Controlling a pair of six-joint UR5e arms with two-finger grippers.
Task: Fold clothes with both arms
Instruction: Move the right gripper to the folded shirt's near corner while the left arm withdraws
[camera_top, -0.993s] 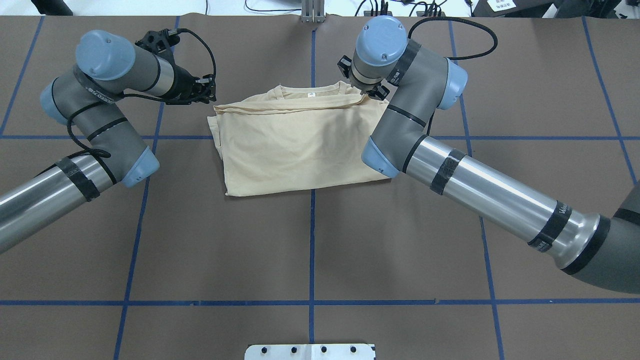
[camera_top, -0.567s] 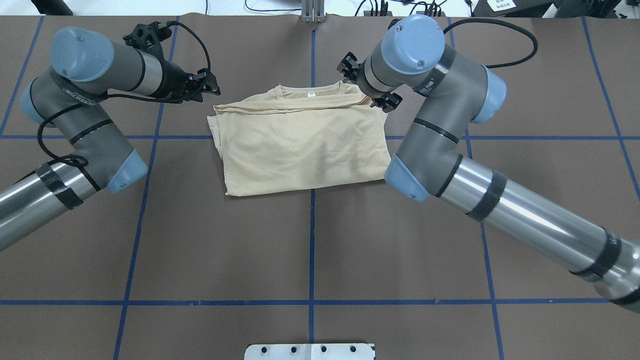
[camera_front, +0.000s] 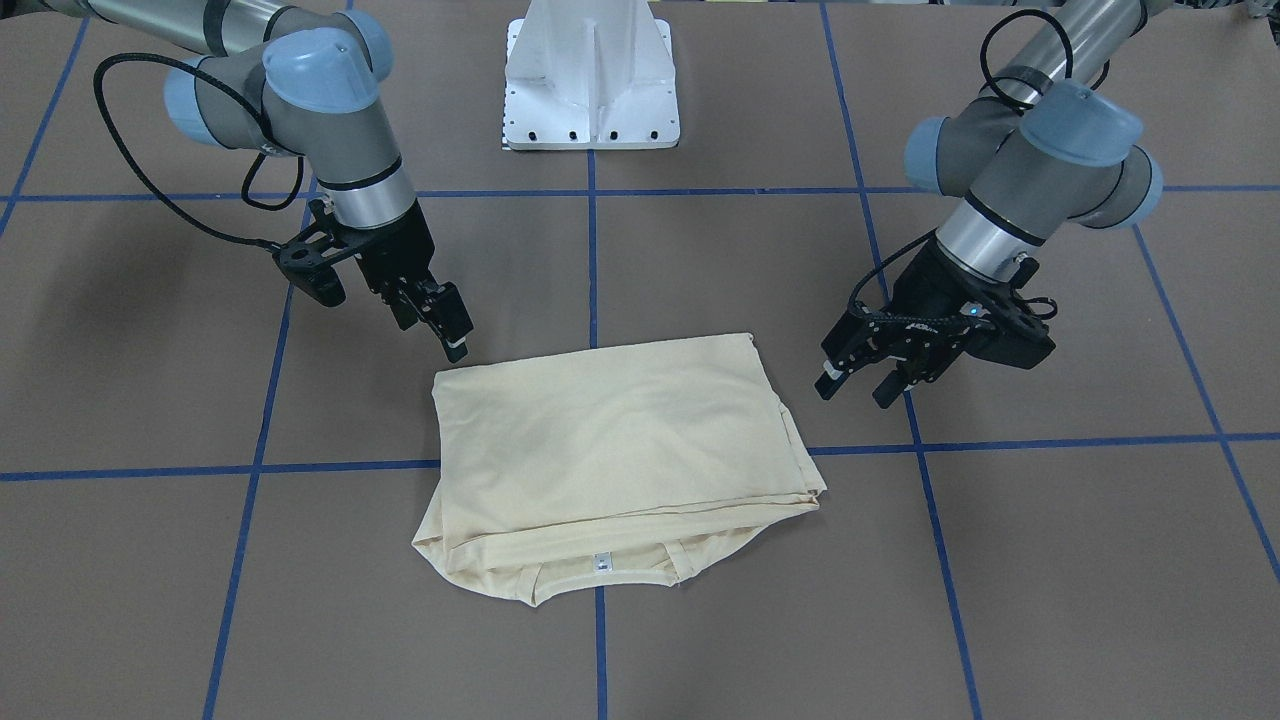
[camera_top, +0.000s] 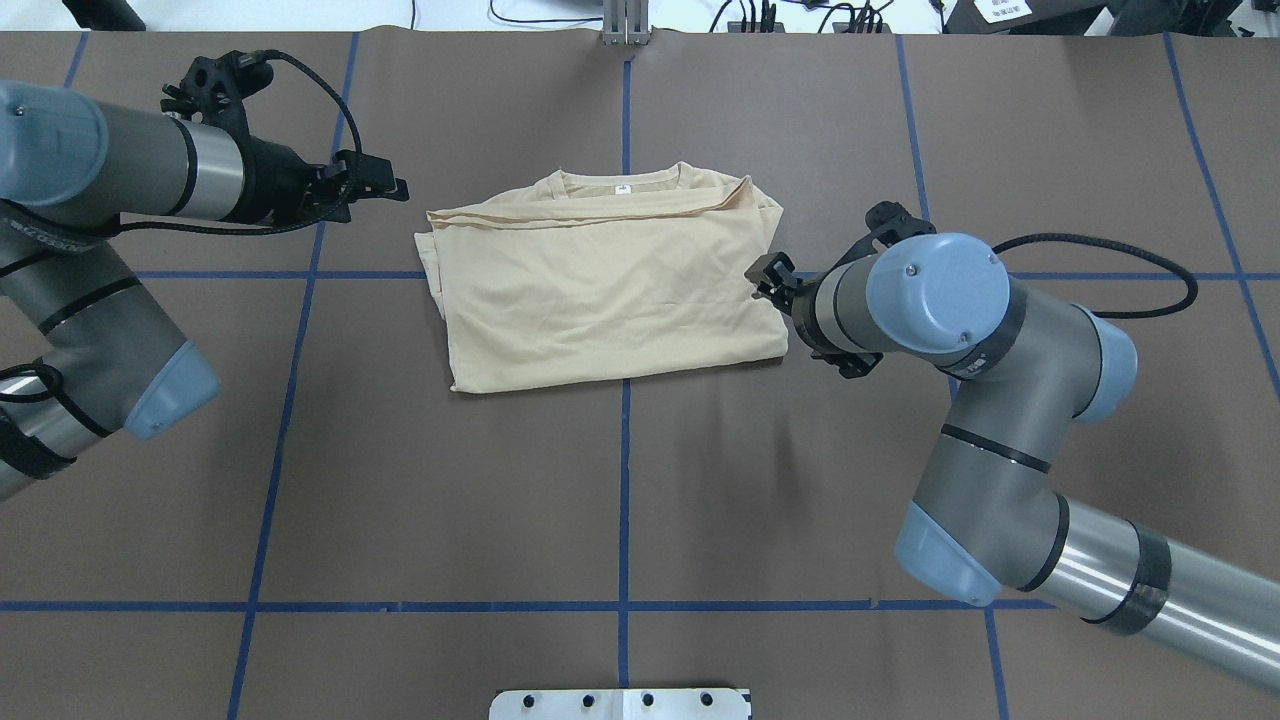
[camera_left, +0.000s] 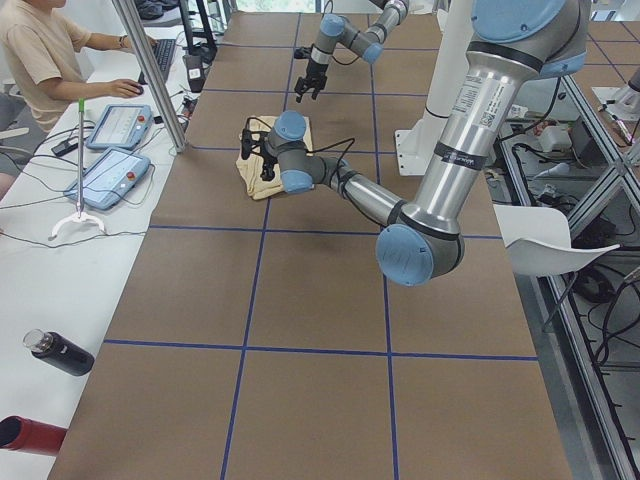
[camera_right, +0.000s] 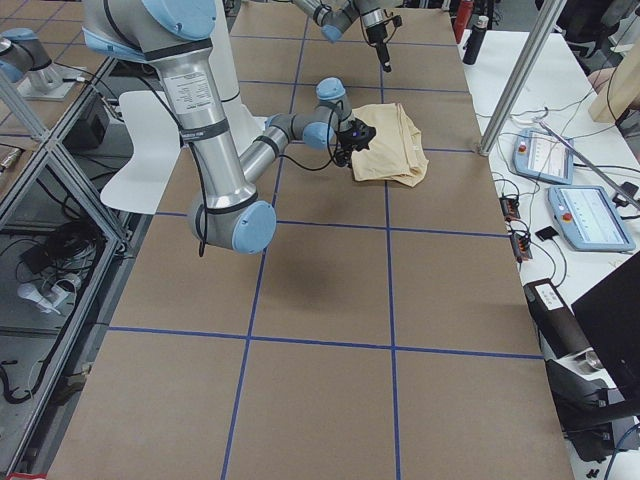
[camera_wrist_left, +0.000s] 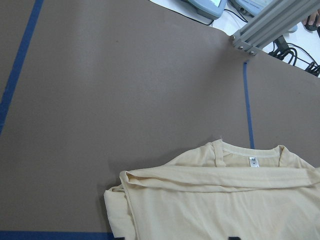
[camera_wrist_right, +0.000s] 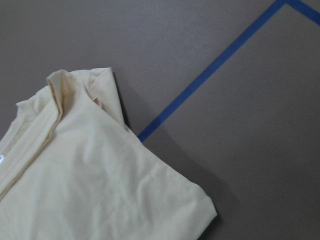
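Note:
The cream-yellow T-shirt (camera_top: 600, 290) lies folded into a rectangle at the middle of the table, back side up, and it also shows in the front view (camera_front: 610, 430). Its collar and white neck label (camera_top: 622, 188) point away from the robot. My left gripper (camera_top: 395, 188) hovers left of the shirt's far left corner, open and empty (camera_front: 852, 388). My right gripper (camera_top: 770, 275) hangs beside the shirt's right edge, open and empty (camera_front: 440, 335). The left wrist view shows the collar and label (camera_wrist_left: 253, 161). The right wrist view shows a shirt corner (camera_wrist_right: 90, 185). The print is hidden.
The brown table cover carries a grid of blue tape lines (camera_top: 625, 500). The white pedestal base (camera_front: 590, 80) stands at the robot's side. An aluminium post (camera_top: 625, 25) stands at the far edge. An operator (camera_left: 40, 50) sits with tablets at the far side.
Both grippers have pulled away from the shirt's far corners. The right arm swung back toward the robot along the shirt's right edge. The left arm drew off to the left. The shirt lies unchanged.

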